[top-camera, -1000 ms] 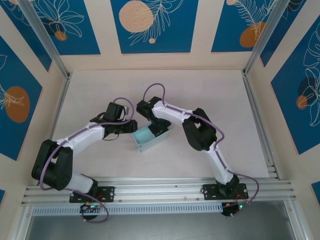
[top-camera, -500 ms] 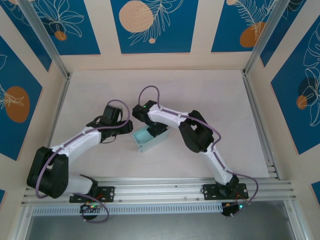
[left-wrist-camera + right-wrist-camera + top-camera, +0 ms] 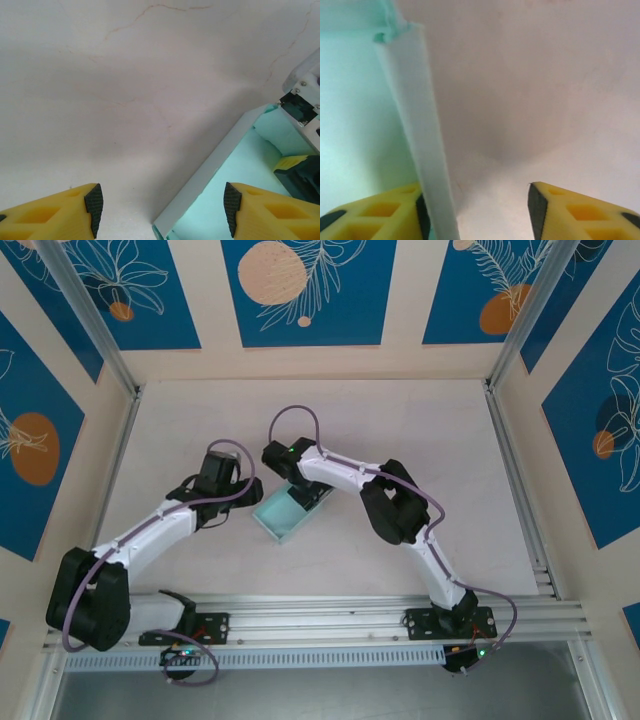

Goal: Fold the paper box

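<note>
The wall-forming step on the paper box (image 3: 281, 517) is judged in hand. The jaws of the left gripper (image 3: 162, 210) and right gripper (image 3: 475, 209) are parted, with nothing grasped. A wall must next be pinched.

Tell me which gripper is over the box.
The right gripper, straddling a wall of the paper box with one finger above its inside. The left gripper hangs beside the box, mostly over bare table.

The right pincer (image 3: 478, 207) stands parted, yellow fingers (image 3: 572, 212) with black pads at the bottom corners. An upright wall of the paper box (image 3: 417, 115) runs between them, close against the pad nearer the box's inside. Pale surface (image 3: 545, 75) lies alongside.
</note>
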You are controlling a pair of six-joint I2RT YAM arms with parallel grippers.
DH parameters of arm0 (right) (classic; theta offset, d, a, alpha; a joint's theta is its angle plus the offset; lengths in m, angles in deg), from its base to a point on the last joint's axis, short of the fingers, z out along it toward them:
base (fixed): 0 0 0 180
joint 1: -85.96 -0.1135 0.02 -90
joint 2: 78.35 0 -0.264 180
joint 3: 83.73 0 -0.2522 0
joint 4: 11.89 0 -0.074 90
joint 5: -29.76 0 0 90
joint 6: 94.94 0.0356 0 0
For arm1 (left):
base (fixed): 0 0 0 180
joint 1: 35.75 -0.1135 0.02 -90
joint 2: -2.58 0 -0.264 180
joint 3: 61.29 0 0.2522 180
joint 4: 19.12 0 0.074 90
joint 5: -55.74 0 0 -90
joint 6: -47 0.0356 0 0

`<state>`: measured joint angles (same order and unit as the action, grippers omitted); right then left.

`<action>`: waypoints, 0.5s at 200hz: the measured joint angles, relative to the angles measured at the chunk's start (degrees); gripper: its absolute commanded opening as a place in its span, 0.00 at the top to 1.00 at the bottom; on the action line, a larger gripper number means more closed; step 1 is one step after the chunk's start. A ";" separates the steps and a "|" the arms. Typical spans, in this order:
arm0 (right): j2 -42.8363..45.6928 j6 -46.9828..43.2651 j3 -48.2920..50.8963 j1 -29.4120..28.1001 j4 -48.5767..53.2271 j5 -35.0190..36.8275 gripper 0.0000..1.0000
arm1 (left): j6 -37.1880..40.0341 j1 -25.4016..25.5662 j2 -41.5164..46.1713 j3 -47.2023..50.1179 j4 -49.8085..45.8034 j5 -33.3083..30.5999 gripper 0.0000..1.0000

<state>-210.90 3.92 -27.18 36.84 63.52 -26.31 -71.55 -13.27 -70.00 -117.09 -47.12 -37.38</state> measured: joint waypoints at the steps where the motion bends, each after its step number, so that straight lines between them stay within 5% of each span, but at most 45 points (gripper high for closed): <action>1: 0.00 -0.07 -0.09 0.00 -0.02 -0.04 0.40 | 0.00 0.00 0.00 0.00 -0.02 0.00 0.34; 48: 0.02 -2.71 -5.99 -0.44 -1.60 0.17 0.29 | 0.00 -0.24 -0.39 0.00 -0.11 -0.11 0.35; 100: 1.84 -4.04 -10.23 -1.20 -1.42 0.85 0.29 | 0.00 -0.92 -2.25 0.63 0.55 0.72 0.39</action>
<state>-209.06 -0.12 -37.41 35.64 62.10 -25.45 -71.55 -14.19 -72.25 -116.46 -46.57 -36.66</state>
